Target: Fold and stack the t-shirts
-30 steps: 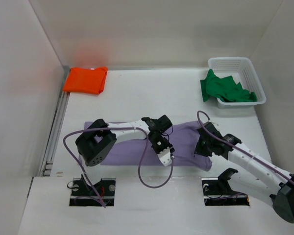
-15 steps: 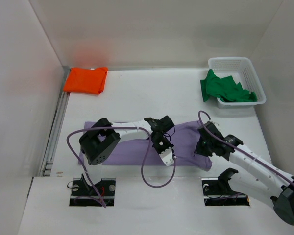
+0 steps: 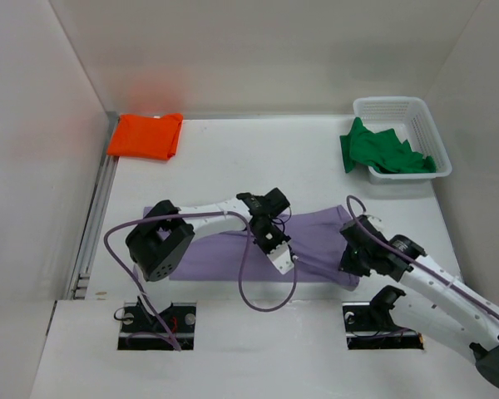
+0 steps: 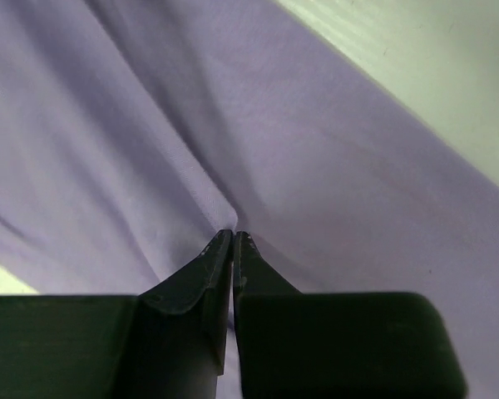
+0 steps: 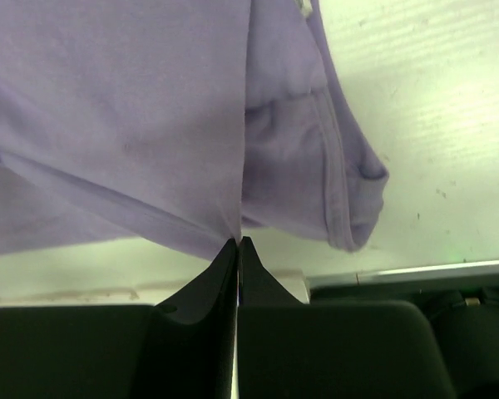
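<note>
The lavender shirt [image 3: 316, 237] is lying spread on the counter [image 3: 258, 158], well left of the basket [image 3: 391, 104]. The left gripper [image 4: 234, 237] is pinching its middle; the right gripper [image 5: 239, 243] is clamping its near edge. Folding is under way, I judge. Next is calling for both letting go together.

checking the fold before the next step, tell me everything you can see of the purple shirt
The purple shirt is plain, soft, pale lavender cloth. It lies stretched sideways across the near part of the white table, partly folded into a long creased band. A short sleeve with a stitched hem bunches at its right end. The left fingers are shut on a pinch of cloth near its middle; the right fingers are shut on its right near edge.
</note>
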Available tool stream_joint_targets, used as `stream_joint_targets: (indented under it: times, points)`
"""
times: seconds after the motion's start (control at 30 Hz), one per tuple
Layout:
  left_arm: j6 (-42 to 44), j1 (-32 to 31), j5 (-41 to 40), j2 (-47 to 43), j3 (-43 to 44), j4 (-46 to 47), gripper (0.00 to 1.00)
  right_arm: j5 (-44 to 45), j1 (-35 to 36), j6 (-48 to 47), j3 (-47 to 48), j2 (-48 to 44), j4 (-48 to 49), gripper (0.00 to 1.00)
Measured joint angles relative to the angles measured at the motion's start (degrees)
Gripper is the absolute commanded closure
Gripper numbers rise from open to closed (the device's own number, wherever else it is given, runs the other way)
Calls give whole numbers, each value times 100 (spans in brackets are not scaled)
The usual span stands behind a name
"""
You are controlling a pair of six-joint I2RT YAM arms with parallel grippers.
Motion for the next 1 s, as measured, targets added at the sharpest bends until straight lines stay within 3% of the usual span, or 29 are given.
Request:
stream_joint_targets:
  times: [0.13,0.33,0.43,0.5,0.63,0.7,0.87,1.0]
  points:
    - [-24,44,59,-83,4,-105,100,13,278,249,26,-103,-271,100]
    - [-31,31,297,-105,4,-374,96,11,459,337,26,439,-315,99]
    - [-39,31,361,-105,4,-428,93,13,474,319,26,472,-306,93]
    - [-46,31,382,-105,4,-446,87,13,446,295,26,457,-297,87]
    - [-76,57,358,-105,4,-549,60,31,374,195,26,452,-372,76]
    - [-118,101,297,-107,4,-612,52,63,275,111,50,446,-422,73]
    - [-424,553,105,-326,20,-920,47,348,-608,-518,713,616,-417,65]
    - [-946,1567,101,-612,470,-1303,43,461,-1707,-1425,1261,1388,367,58]
